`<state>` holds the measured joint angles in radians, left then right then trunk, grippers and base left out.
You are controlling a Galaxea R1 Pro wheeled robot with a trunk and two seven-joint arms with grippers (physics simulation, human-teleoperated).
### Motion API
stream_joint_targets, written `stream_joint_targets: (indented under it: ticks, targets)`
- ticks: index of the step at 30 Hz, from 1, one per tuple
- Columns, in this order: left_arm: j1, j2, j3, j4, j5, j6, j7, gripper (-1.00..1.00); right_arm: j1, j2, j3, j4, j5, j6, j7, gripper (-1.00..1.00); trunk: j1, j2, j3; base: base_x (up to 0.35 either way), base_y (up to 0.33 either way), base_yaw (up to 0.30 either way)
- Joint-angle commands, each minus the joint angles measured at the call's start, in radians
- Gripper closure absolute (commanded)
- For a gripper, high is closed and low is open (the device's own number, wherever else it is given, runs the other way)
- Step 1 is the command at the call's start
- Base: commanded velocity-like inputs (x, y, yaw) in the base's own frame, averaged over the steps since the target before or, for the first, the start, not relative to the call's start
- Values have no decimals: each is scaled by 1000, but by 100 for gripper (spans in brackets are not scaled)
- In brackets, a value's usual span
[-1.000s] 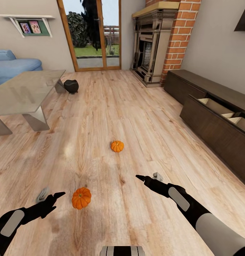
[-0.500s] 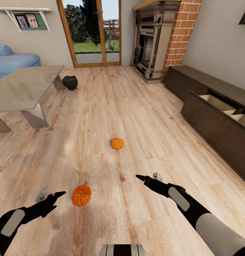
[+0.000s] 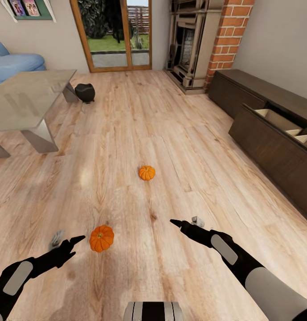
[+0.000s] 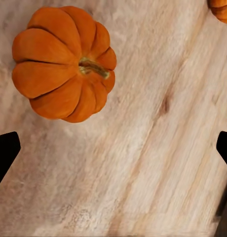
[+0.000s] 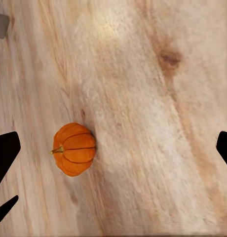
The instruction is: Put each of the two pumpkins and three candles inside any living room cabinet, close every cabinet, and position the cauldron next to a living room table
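With both grippers wide open & empty, the left gripper [image 3: 66,243] hovers just beside the near pumpkin [image 3: 101,238] on the floor, so next is prob. centre over it, drop, pinch.

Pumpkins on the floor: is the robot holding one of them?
No, both pumpkins sit on the wood floor, and the left gripper and right gripper are open and empty.
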<state>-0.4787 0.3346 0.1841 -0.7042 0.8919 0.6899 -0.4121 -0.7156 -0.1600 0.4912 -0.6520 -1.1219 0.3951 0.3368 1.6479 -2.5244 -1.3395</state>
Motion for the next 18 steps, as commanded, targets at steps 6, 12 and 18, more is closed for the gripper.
stream_joint_targets:
  ticks: [6,12,18]
  targets:
    - [-1,-14,-1,-20,-4,7,-19,-100,-1,-1,3,0,-7,10,2,-100,2,-2,-24,0,0,0]
    - [-1,-17,-2,-3,-11,7,-19,-100,-1,-1,4,-1,-7,9,1,-100,5,-3,-47,0,0,0]
    - [-1,-4,0,-10,-11,7,-18,-100,-1,-1,4,-1,-7,5,-2,-100,8,-5,-70,0,0,0]
